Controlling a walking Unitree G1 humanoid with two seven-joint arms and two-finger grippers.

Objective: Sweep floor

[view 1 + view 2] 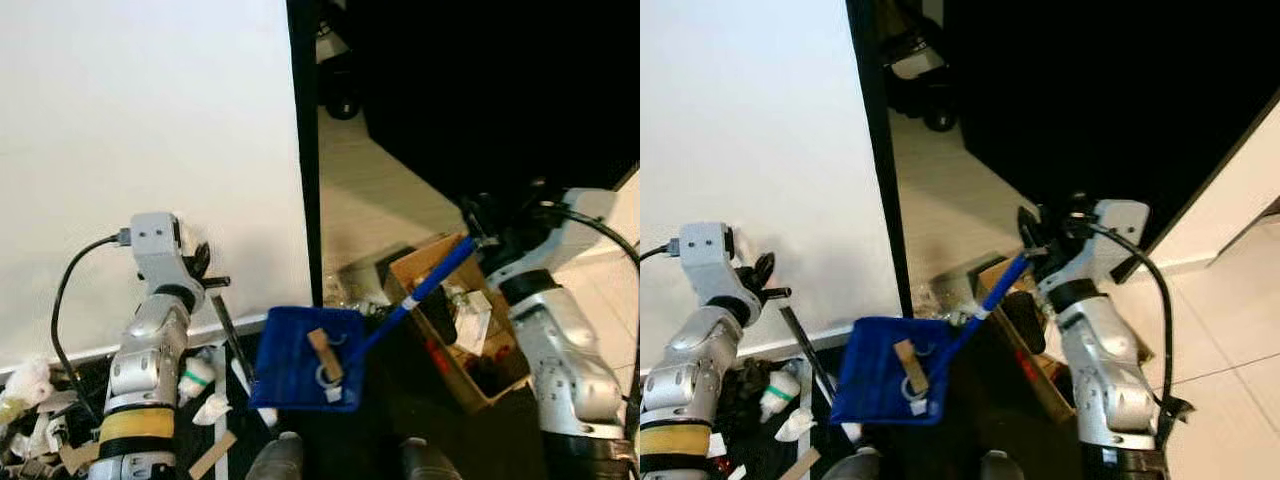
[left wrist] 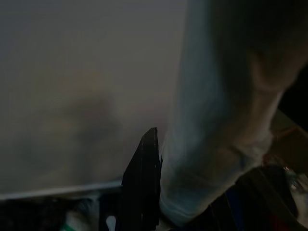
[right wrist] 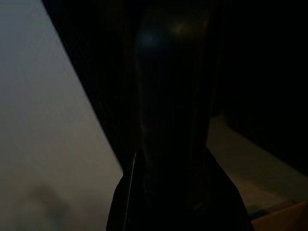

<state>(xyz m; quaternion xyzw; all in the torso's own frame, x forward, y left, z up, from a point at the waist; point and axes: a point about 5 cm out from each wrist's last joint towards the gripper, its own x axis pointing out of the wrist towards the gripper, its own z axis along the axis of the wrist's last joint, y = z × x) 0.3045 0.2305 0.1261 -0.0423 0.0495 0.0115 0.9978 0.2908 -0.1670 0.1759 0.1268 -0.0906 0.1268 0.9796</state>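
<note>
Carrying the blue plastic dustpan (image 1: 305, 358) by its long handle, the right gripper (image 1: 1032, 240) was clenched around the handle's top end; emptying seemed in hand. The pan held a wooden strip and white scraps, raised beside the open cardboard box (image 1: 462, 330) of rubbish on the floor (image 1: 1230, 340). Next, tipping over the box. The left gripper (image 1: 205, 270) appeared to grasp a dark stick.

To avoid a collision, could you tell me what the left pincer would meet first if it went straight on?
Most likely the white wall: the left pincer sits close before it, though depth is unclear.
</note>
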